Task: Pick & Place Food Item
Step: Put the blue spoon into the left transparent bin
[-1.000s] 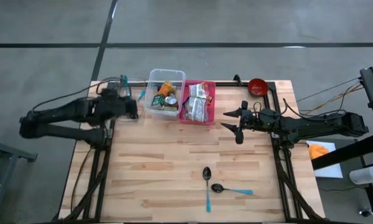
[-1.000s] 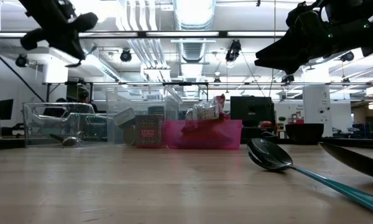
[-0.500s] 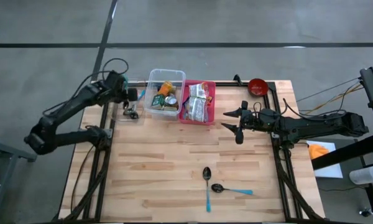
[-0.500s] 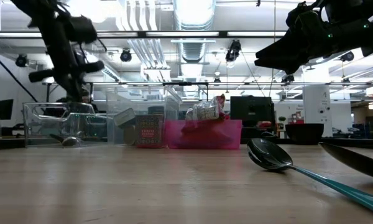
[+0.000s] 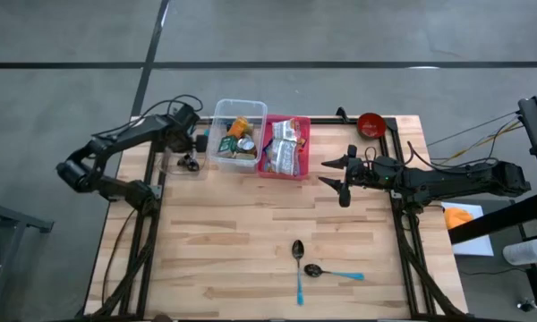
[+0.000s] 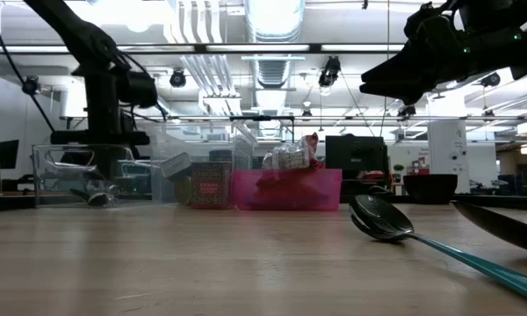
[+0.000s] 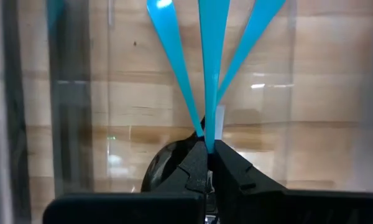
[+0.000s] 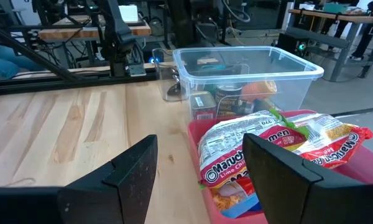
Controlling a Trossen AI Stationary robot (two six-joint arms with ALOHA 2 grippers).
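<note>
Food sits at the table's far side. A clear bin (image 5: pixel 237 134) holds cans and boxes, and a pink bin (image 5: pixel 286 148) beside it holds ramen packets (image 8: pixel 267 149). My left gripper (image 5: pixel 193 143) is shut and points steeply down into a small clear tub (image 5: pixel 181 163) left of the clear bin. That tub holds black spoons with blue handles (image 7: pixel 168 168). My right gripper (image 5: pixel 333 174) hovers open to the right of the pink bin, facing it, with nothing between its fingers (image 8: pixel 130 174). My left gripper (image 7: pixel 208 158) has its shut fingertips right at the spoons' necks, where the blue handles start. It comes from above into the tub. I cannot tell whether the fingertips touch the spoons.
Two more blue-handled spoons (image 5: pixel 297 255) (image 5: pixel 327 271) lie on the near middle of the wooden table. A red bowl (image 5: pixel 370 123) stands at the far right corner. Bare wood lies between the bins and the spoons.
My left arm has reached down at the table's far left. Its gripper has sunk toward the small clear tub and tipped from near level to steeply downward, staying shut.
</note>
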